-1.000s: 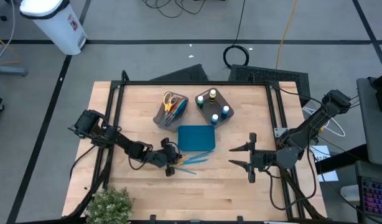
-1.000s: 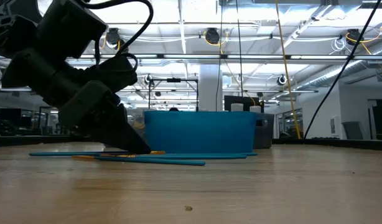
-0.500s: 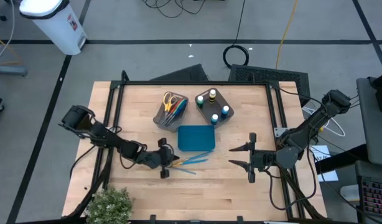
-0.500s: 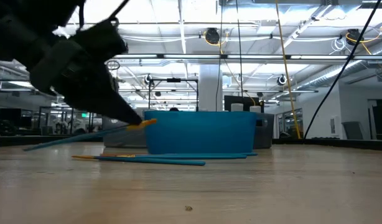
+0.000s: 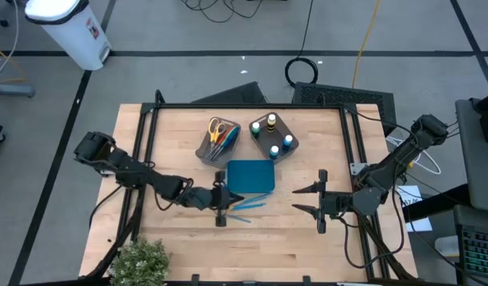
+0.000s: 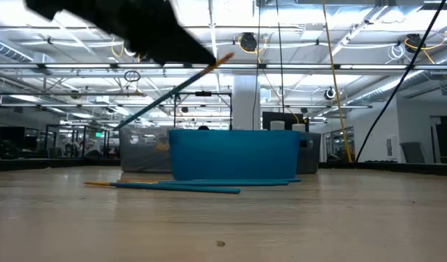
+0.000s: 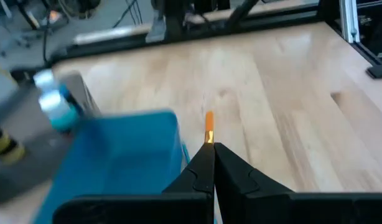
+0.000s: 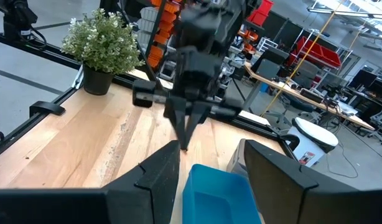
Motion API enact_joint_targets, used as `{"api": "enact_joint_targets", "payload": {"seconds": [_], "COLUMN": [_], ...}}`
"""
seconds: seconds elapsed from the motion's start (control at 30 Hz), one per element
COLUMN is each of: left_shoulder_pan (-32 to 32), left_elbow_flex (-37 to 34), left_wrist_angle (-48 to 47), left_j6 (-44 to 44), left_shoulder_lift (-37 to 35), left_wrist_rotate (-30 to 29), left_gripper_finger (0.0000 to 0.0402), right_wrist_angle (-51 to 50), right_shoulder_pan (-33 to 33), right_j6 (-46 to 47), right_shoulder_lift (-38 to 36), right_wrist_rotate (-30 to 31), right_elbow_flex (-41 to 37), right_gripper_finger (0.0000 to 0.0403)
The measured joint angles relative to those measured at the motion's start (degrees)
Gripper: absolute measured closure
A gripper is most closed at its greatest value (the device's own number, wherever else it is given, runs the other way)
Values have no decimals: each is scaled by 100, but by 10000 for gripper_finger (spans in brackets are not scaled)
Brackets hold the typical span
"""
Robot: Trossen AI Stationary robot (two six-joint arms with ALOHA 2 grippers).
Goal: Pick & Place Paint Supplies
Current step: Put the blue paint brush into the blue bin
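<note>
My left gripper (image 5: 221, 199) hovers above the table just near of the teal tray (image 5: 250, 175), shut on a thin blue brush with an orange end (image 6: 165, 94). Three more brushes (image 5: 248, 208) lie flat on the wood by the tray's near edge. Scissors (image 5: 218, 129) stand in one grey-brown bin, and paint bottles (image 5: 273, 135) stand in the other. My right gripper (image 5: 307, 200) waits open, right of the tray, pointing at it. My left gripper pinches the brush between its two fingers close to the orange end (image 7: 209, 129), which sticks out just past the fingertips (image 7: 203, 167). The brush is lifted clear of the table and slants, its long blue handle (image 6: 136, 113) hanging down below the fingers.
The teal tray sits mid-table, with the two bins (image 5: 228, 141) behind it toward the far edge. A potted plant (image 5: 137, 260) stands at the near left corner. Bare wood (image 5: 307, 151) lies right of the tray and along the near edge.
My left gripper has come up off the table with the brush and shifted slightly right toward the tray. The brush lay flat a second ago; its orange end rose first, then the whole brush lifted clear and now slants in the air.
</note>
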Motion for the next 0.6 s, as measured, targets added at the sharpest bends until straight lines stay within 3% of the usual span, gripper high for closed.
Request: {"api": "enact_joint_targets", "payload": {"seconds": [0.27,0.4,0.6], "left_shoulder_pan": [371,698,1233], "left_elbow_flex": [1197,1304,1302], "left_wrist_angle": [-614,-381,-343], "left_j6": [1208,1607,1527], "left_shoulder_lift": [-2,-2,180], "left_wrist_rotate": [418,849,1222], "left_gripper_finger": [399,398,399], "right_wrist_angle": [0,0,-2], "right_shoulder_pan": [0,0,0], "right_j6": [0,0,0], "right_shoulder_lift": [0,0,0], "right_wrist_rotate": [0,0,2], "right_elbow_flex": [0,0,0], "right_gripper_finger": [232,232,232]}}
